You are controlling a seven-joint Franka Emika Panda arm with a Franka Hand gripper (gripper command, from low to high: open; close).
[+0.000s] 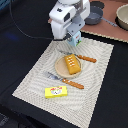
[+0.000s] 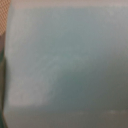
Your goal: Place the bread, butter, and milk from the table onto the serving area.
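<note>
The serving area is a beige woven placemat [image 1: 30, 82] with a tan plate [image 1: 61, 67] in its middle. The bread [image 1: 71, 64] lies on the plate. The butter [image 1: 56, 91] lies flat on the mat near its front edge. My gripper [image 1: 74, 43] is over the mat's far edge, shut on the milk [image 1: 76, 39], which hangs upright just above the mat. In the wrist view the milk's pale blue-white side [image 2: 65, 65] fills the picture and hides the fingers.
An orange-handled knife [image 1: 86, 58] and fork [image 1: 72, 83] lie on either side of the plate. A brown board [image 1: 107, 29] with a grey pot [image 1: 95, 15] and a bowl [image 1: 122, 15] stands at the back right. A black cable [image 1: 30, 31] runs across the dark table.
</note>
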